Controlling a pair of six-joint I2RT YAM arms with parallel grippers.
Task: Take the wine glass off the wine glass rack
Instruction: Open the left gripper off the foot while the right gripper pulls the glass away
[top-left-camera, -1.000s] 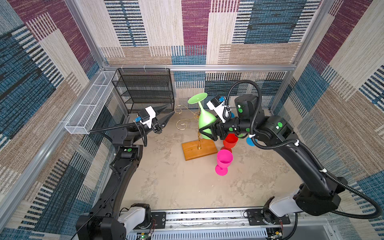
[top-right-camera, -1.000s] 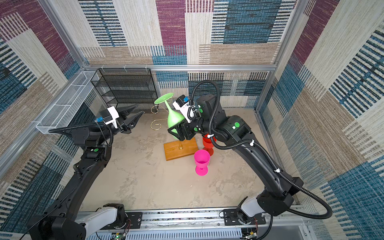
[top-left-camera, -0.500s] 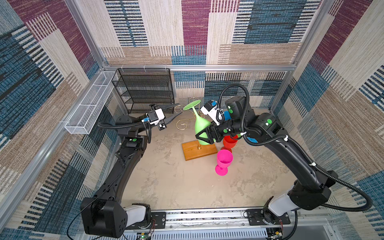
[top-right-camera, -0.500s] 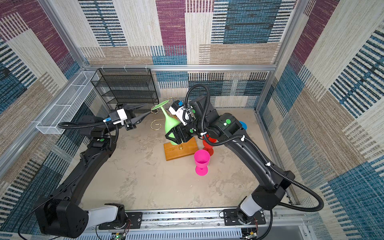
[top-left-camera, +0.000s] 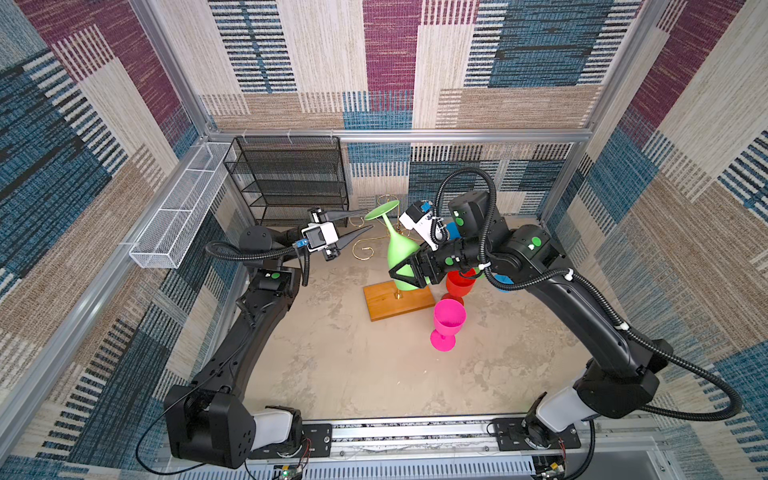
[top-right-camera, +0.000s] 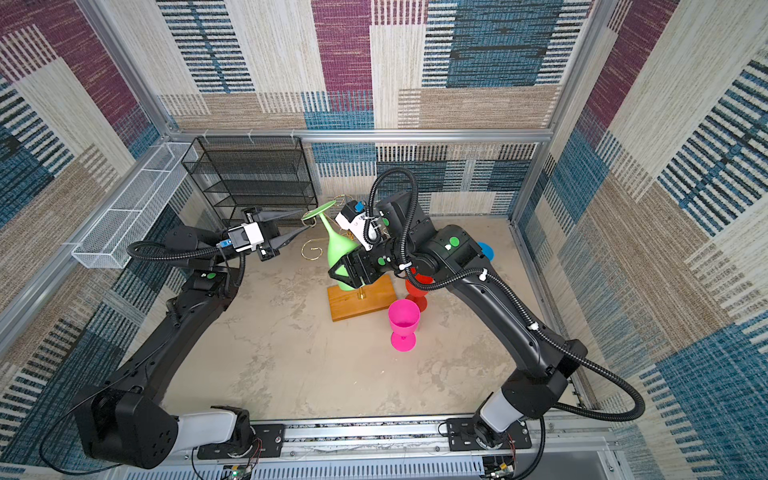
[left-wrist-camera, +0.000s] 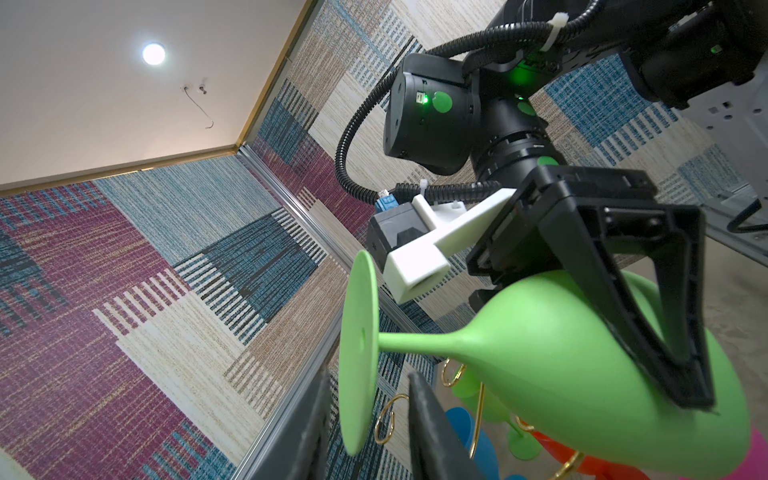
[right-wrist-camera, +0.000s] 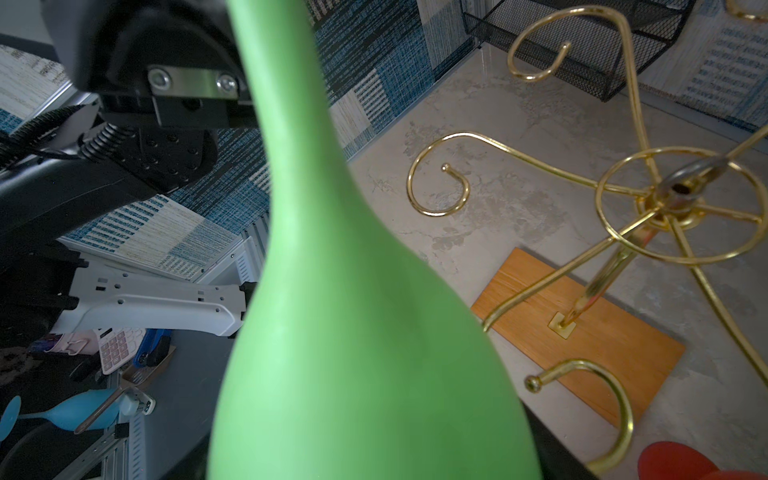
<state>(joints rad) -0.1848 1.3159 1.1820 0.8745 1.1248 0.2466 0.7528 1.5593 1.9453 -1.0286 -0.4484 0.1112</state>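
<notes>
**Right hand holds the green wine glass, foot up, beside the rack.**

I see the right hand (top-left-camera: 406, 272) pinching the bowl of the wine glass (top-left-camera: 397, 249). The glass is tilted with its foot uppermost, raised above the wooden base of the wine glass rack (top-left-camera: 384, 305) and off the counter (top-left-camera: 353, 365). In the right wrist view the glass lies beside the gold curled arms, inside none of those visible. The left hand (top-left-camera: 373, 219) is spread. In the left wrist view its fingers (left-wrist-camera: 432, 424) stand either side of the foot's rim, and I cannot tell whether they touch it. A pink glass (top-left-camera: 448, 320) and a red glass (top-left-camera: 459, 282) stand on the counter just beside the base.
</notes>
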